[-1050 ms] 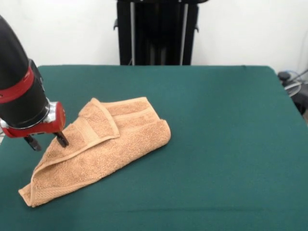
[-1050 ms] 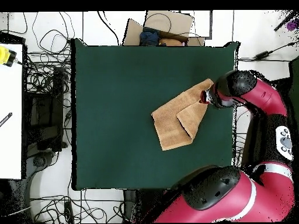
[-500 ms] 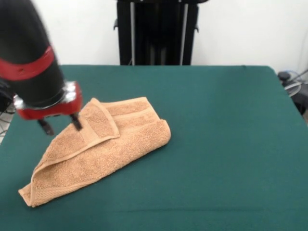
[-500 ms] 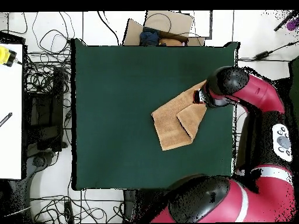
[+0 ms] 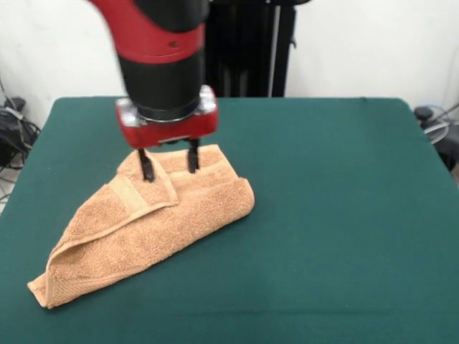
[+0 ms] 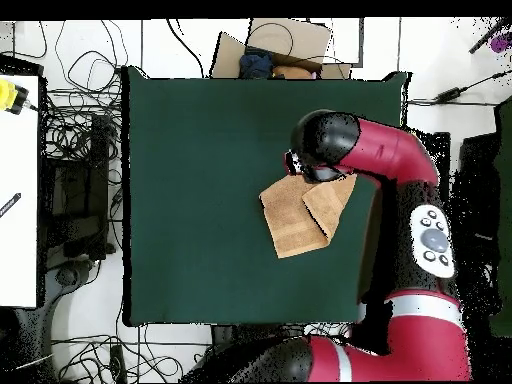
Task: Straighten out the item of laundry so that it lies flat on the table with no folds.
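Note:
The item of laundry (image 5: 150, 222) is a light orange-tan towel lying folded over on the left half of the green table (image 5: 344, 215). One corner flap is turned back on top and a thick rolled fold runs along its right edge. My gripper (image 5: 169, 166) hangs open high above the middle of the towel's near long edge. Both fingers are above that edge, with nothing held between them. The tips do not touch the cloth. In the overhead view the arm's wrist (image 6: 322, 140) covers the gripper and part of the towel (image 6: 295, 220).
A black stand (image 5: 244, 57) rises behind the table. Cables (image 5: 437, 122) lie off the right edge. The overhead view shows a cardboard box (image 6: 285, 45) beyond the table's far side, tangled cables (image 6: 85, 150) on the floor, and a white surface (image 6: 18, 200) at the left.
My arm has swung from the towel's left end, near the table's edge, up and across to above the middle of its near long edge. The towel has not moved, and the gripper stays open.

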You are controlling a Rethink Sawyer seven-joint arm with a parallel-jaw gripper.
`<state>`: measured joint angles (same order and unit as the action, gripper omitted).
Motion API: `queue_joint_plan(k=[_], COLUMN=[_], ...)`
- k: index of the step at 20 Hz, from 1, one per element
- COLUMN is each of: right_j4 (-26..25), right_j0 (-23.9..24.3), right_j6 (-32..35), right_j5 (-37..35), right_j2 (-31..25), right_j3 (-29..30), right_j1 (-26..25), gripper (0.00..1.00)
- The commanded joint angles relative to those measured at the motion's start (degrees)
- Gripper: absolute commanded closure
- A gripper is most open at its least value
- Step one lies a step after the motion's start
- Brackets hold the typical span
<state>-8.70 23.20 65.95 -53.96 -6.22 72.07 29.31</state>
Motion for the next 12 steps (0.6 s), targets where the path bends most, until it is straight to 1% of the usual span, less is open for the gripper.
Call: queue_joint_plan(k=[1,4,6,12], right_j4=[-1.8,-1.1,-1.3,-1.6], right_j0=[-0.2,2.9,3.8,4.7], right_j6=[14.9,11.2,10.1,8.8], right_j5=[12.0,16.9,20.1,26.5], right_j2=[1.1,-1.2,-1.7,-2.4], right_j3=[13.2,13.3,13.7,13.9], right_j1=[-2.2,-7.0,-8.3,-11.6], gripper=[0.0,0.0,0.0,0.0])
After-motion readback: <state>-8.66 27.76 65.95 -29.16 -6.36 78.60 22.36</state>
